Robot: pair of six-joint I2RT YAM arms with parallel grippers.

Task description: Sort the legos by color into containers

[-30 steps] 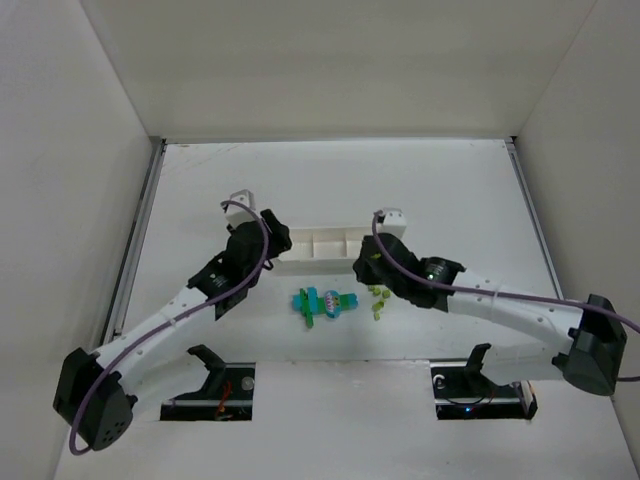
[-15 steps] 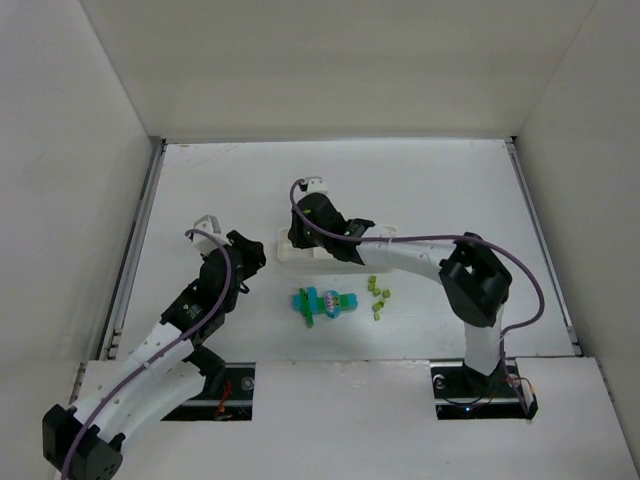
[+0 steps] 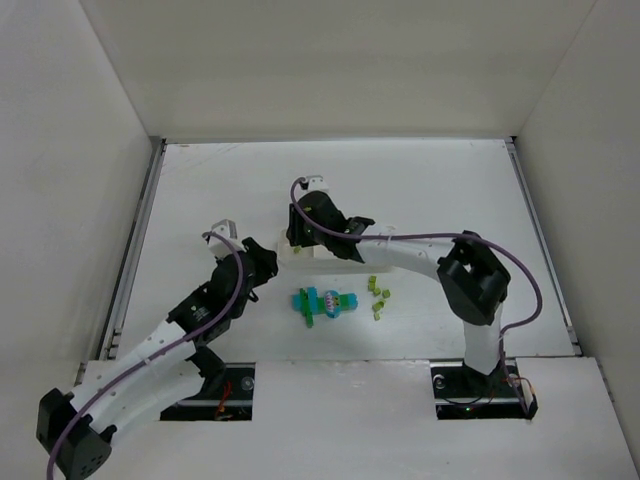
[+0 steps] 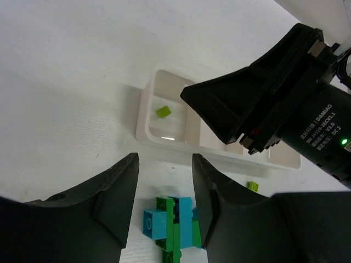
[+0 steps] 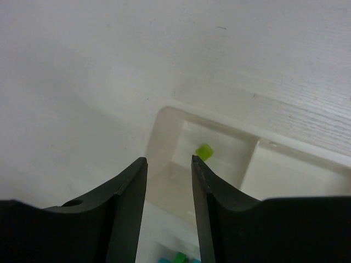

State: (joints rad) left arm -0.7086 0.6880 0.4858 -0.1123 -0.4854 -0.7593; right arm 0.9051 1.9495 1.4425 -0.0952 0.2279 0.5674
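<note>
R claw (image 5: 167, 160) apart over end slot of tray (image 5: 164, 118) w/ 1 yellow-green cube (image 5: 204, 151) in it, L claw (image 4: 164, 159) apart too near blue/green cluster (image 4: 170, 224) on desk (image 3: 450, 190), other cubes (image 3: 378, 293) loose beside it.

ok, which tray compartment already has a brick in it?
The end compartment under the right gripper, at the left end of the tray in the top view: it holds one yellow-green cube. What shows of the others is bare.
</note>
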